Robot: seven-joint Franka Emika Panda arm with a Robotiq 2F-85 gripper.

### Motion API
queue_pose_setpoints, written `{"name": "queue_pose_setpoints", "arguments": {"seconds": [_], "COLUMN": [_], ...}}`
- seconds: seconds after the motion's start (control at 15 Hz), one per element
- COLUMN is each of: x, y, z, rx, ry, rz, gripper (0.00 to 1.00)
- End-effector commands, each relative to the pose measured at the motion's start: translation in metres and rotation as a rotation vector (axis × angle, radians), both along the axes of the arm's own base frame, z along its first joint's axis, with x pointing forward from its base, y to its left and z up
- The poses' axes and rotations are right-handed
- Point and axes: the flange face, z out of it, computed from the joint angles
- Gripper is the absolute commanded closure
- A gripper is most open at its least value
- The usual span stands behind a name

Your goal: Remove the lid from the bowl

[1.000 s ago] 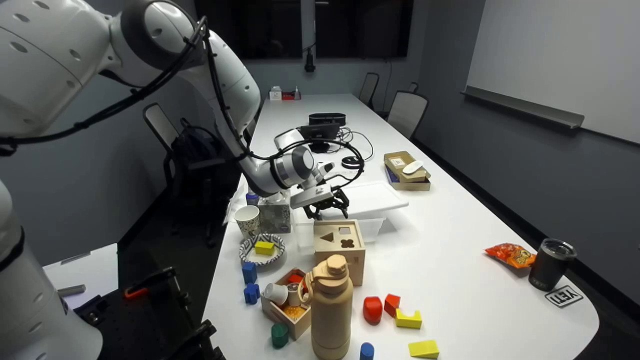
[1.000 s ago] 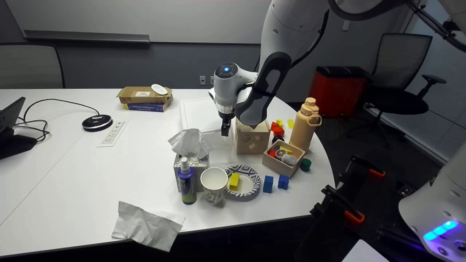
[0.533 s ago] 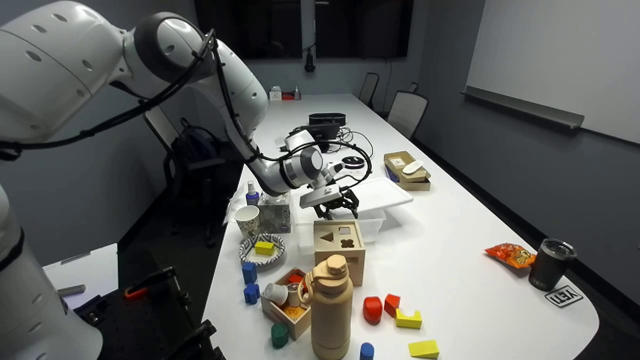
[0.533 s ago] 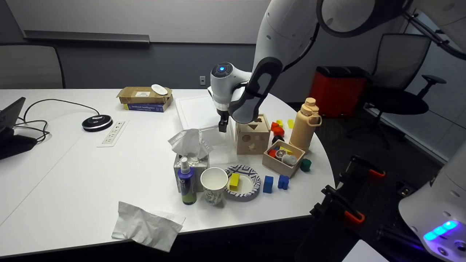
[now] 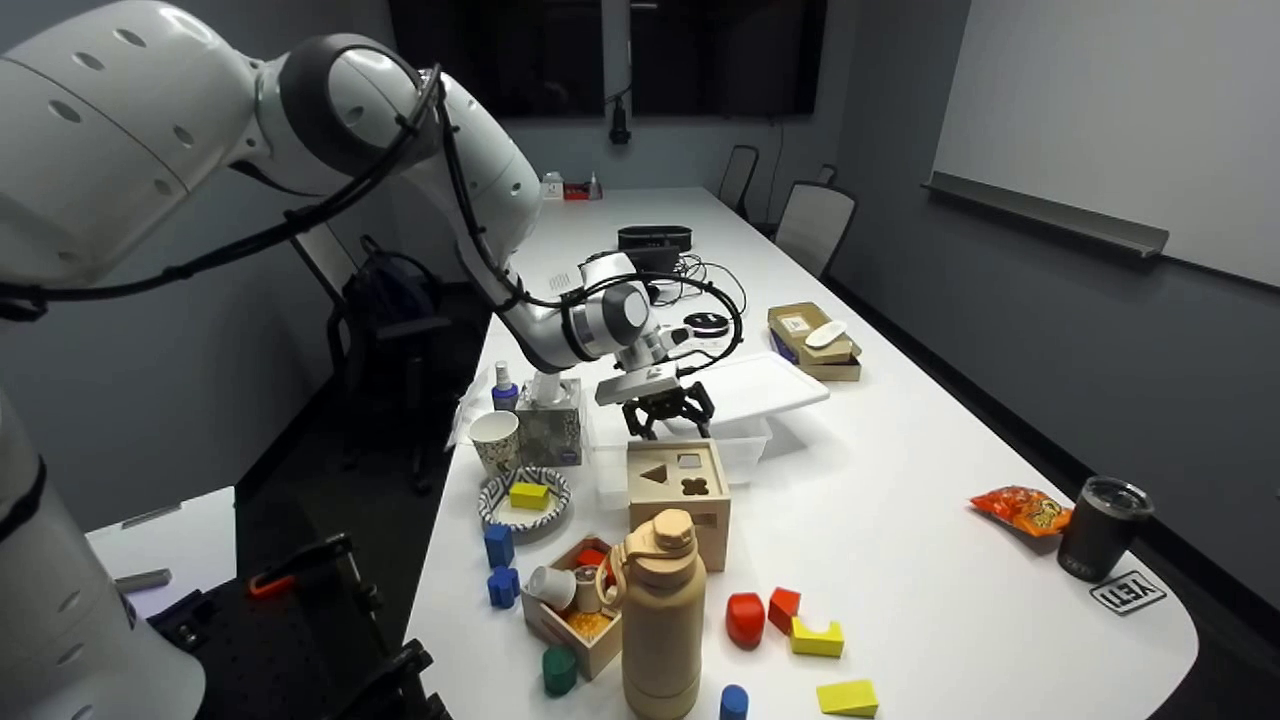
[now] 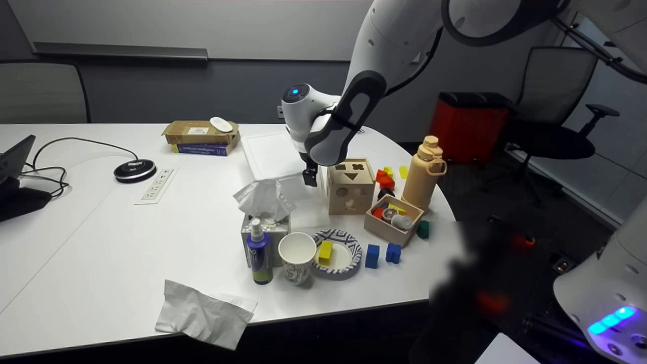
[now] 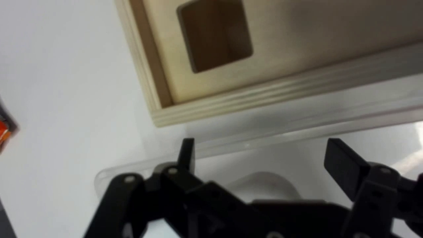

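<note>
The gripper (image 7: 260,148) is spread, nothing held; the tilted far-side lid (image 5: 765,388) could be dislodged if the bin (image 5: 742,460) is nudged.

Over last second: lid (image 6: 274,154) has been shifted away from wooden shape box (image 6: 351,196), toward cardboard box (image 6: 177,134); gripper (image 5: 677,435) moved same way; more of shape box's top exposed in an exterior view

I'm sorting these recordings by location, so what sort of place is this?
Probably an office meeting room: there's a long white table with office chairs beside it, and what looks like a whiteboard on the wall.
</note>
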Motion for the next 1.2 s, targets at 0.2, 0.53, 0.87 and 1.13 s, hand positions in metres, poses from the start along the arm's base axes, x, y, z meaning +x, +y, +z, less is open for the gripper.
{"name": "queue_pose_setpoints", "arguments": {"seconds": [0.2,0.53,0.87,1.13], "x": [-0.014,-0.012,-0.014,-0.017], "y": [0.014,0.013,0.003,-0.003], "z": [0.064,0.152,0.207,0.223], "rx": [0.095,0.173,0.177,0.163], "ry": [0.262,0.298,0.256,0.249], "rz": [-0.040,-0.059,-0.099,-0.103], "gripper": [0.00,0.00,0.00,0.00]}}
